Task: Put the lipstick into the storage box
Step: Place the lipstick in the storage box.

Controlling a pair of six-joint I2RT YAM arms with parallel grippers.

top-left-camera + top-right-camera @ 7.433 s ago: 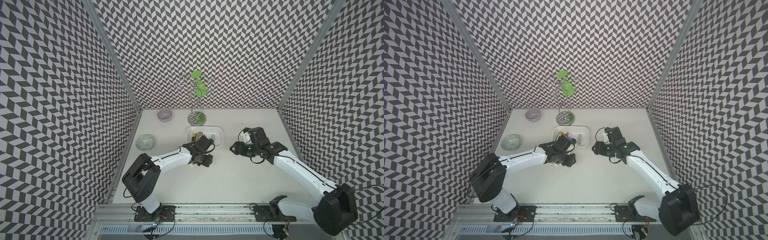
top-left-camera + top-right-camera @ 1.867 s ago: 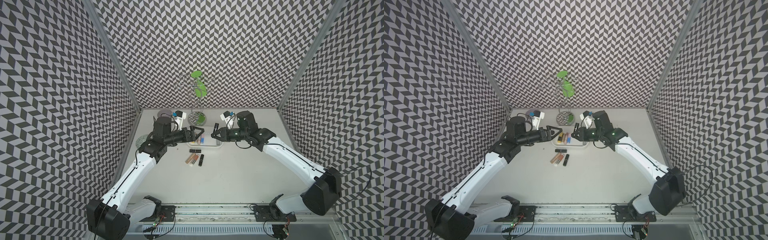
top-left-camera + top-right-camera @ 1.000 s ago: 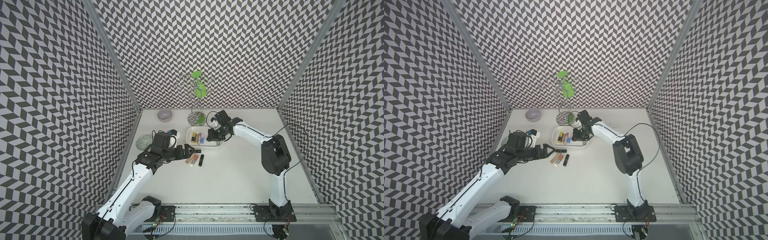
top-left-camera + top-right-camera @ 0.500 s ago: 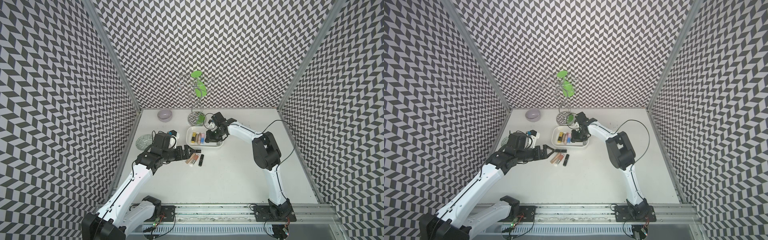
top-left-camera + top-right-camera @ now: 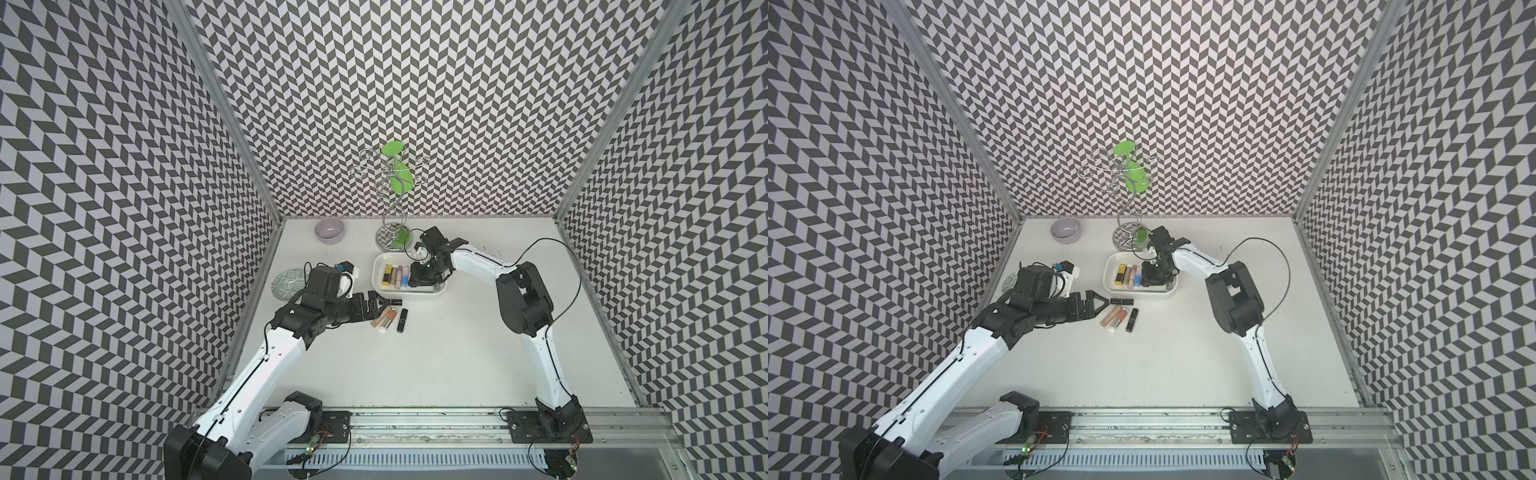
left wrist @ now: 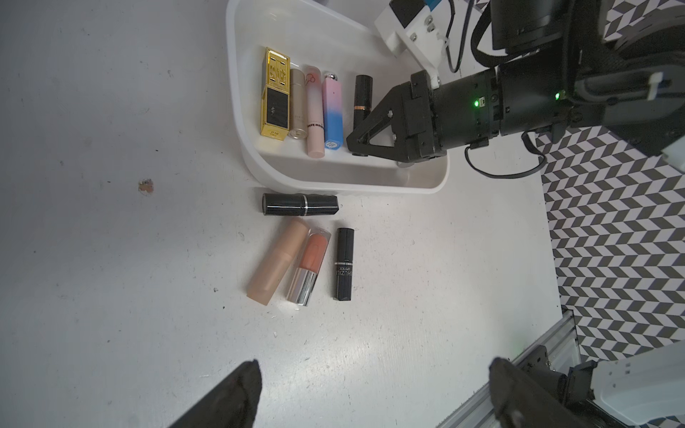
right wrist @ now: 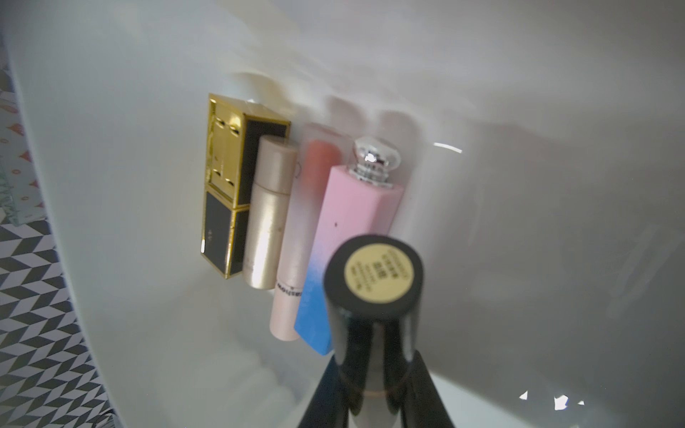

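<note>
The white storage box [image 5: 409, 293] [image 5: 1139, 293] sits mid-table and holds several lipsticks side by side [image 6: 275, 98]. My right gripper [image 5: 417, 280] [image 5: 1150, 278] reaches into the box, shut on a black lipstick with a gold band [image 6: 362, 96] [image 7: 372, 296], which lies low beside the pink-and-blue one [image 7: 348, 229]. In the right wrist view the right gripper [image 7: 370, 365] has a finger on each side of that tube. My left gripper [image 5: 376, 301] [image 6: 372, 370] stands open just left of several loose lipsticks on the table: a black one [image 6: 300, 204], a beige one [image 6: 278, 259], a peach one [image 6: 309, 266] and another black one [image 6: 344, 263].
A lilac bowl [image 5: 329, 230] stands at the back left. A green-patterned plate [image 5: 286, 282] lies under my left wrist. A wire stand with green leaves [image 5: 392, 237] rises right behind the box. Patterned walls close three sides.
The right gripper has moved across and down into the box with the black lipstick. The left gripper has risen and opened beside the loose lipsticks.
</note>
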